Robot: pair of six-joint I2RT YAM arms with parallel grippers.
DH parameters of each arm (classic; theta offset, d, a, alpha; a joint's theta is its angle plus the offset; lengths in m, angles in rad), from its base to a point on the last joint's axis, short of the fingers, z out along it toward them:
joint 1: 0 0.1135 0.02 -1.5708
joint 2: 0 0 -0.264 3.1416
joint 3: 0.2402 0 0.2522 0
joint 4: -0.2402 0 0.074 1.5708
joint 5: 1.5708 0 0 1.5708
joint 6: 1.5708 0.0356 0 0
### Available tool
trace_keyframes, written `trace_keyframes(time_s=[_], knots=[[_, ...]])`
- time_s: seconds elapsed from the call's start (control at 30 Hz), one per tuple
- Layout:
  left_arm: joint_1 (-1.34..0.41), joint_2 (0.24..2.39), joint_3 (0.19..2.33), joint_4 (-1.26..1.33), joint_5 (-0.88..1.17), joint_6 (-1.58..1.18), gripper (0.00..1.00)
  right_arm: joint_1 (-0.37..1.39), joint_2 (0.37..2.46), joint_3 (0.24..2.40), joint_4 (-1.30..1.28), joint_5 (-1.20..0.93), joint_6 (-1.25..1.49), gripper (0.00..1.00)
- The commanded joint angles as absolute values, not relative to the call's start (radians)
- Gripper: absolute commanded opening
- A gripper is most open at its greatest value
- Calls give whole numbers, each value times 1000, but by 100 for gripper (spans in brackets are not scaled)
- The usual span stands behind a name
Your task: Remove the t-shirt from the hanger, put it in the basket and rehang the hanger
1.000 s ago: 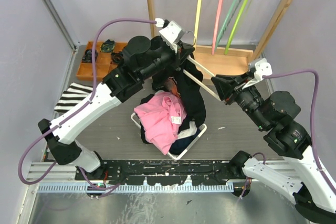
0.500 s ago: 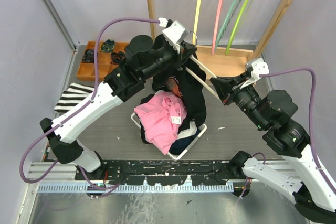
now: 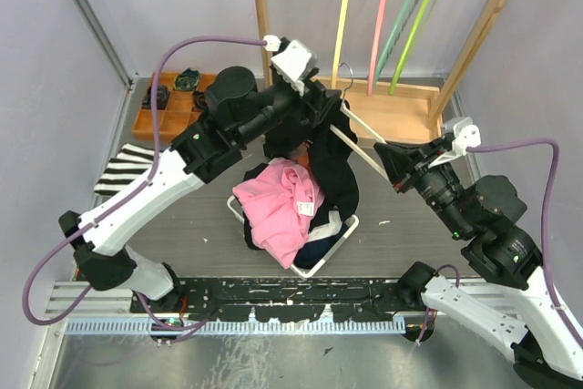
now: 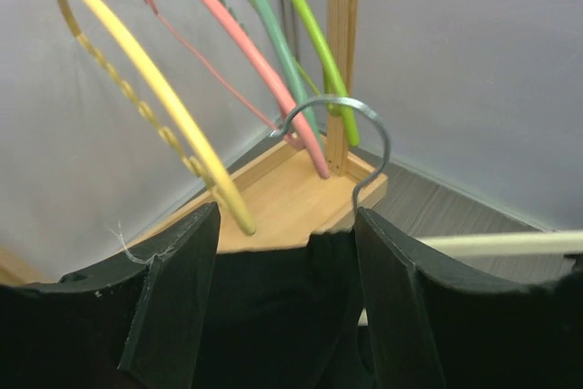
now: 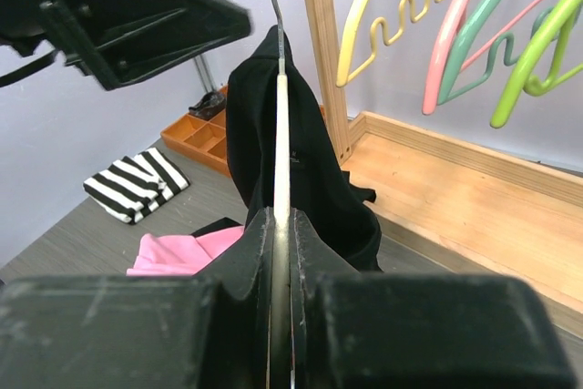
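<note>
opens left gripper [image 4: 284,298] wide since a second ago, gripping nothing; pins hanger [image 5: 281,143] in clamped right gripper [image 5: 281,225]; should regrip t-shirt [image 5: 319,189] collar and peel it down, nearward.

Right wrist view: hanger [image 5: 281,143] hook cut off at top edge, far arm hidden inside black t-shirt [image 5: 319,179]. Top view: basket [image 3: 335,245] mostly buried under pink clothes [image 3: 278,207]; orange tray [image 3: 150,123] bits too small to ID.

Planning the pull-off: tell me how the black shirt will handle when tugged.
Likely floppy: the shirt hangs in loose folds from the hanger. Probably light: the thin hanger shows no bend.
</note>
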State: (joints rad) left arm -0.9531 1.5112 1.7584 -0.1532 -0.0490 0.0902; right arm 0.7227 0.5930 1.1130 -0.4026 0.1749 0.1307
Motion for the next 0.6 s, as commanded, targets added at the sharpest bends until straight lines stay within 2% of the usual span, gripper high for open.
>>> trace_keyframes(time_s=[0.0,0.17,0.57], knots=[[-951,1374,1652,-73,-89,115,69,724,555,1097,-281,202,147,1],[-950,1279,1533,-31,-104,119,70,724,503,1041,-285,210,149,1],[-951,1253,1388,-17,0,37,70,724,421,982,-273,185,168,1]])
